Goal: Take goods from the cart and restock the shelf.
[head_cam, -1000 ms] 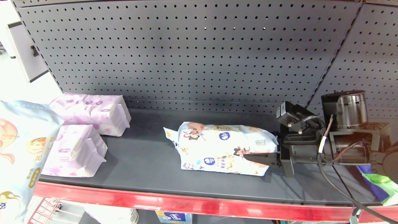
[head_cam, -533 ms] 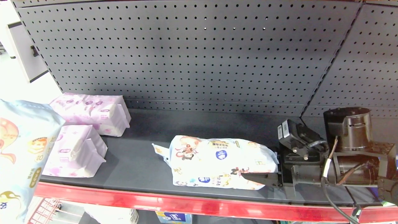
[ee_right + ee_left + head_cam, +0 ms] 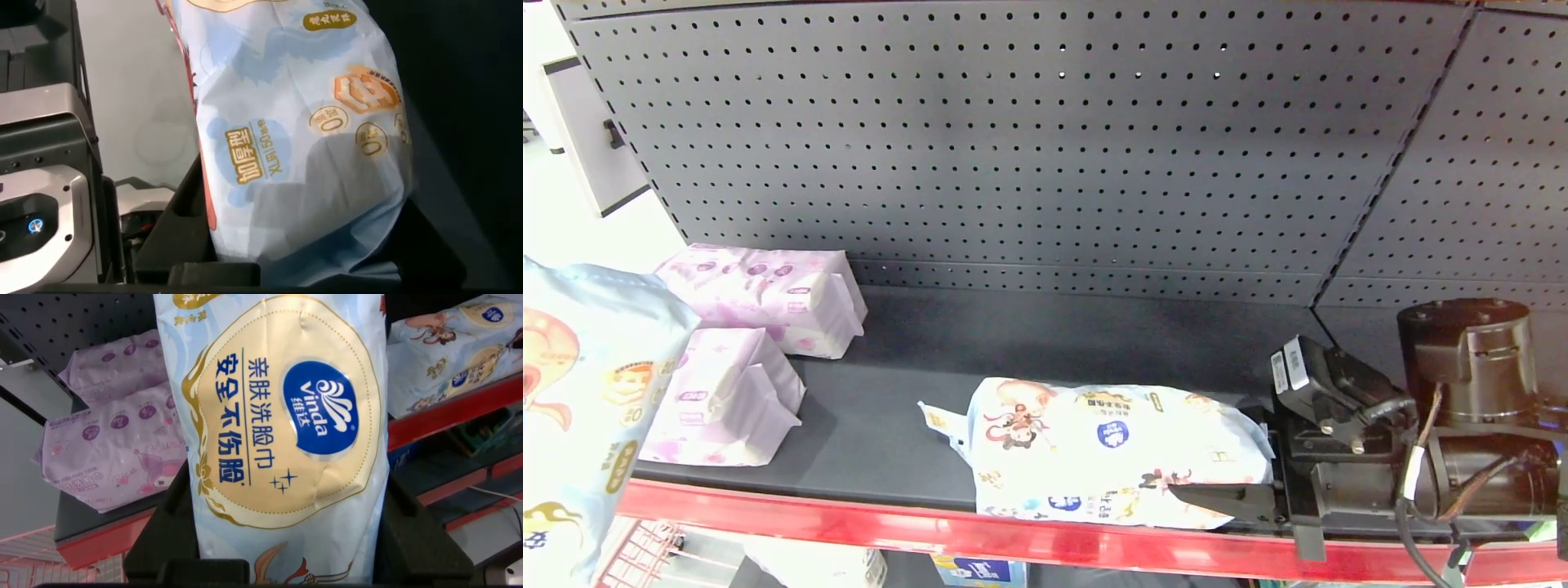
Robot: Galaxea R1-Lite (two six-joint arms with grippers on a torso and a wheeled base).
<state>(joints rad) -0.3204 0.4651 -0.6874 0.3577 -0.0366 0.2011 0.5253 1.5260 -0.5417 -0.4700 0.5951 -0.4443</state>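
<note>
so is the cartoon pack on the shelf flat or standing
Lying flat: the pack has its broad printed face up, long side along the front of the shelf.

A tissue pack (image 3: 1111,449) lay at the shelf's (image 3: 907,425) front edge, right of centre, its right end in the right pincer (image 3: 1217,457). At the shelf's left sat a small pack (image 3: 723,396), a second small pack (image 3: 768,294) behind it. Farther left, before the shelf, the left pincer (image 3: 290,539) held another tissue pack (image 3: 580,392).
</note>
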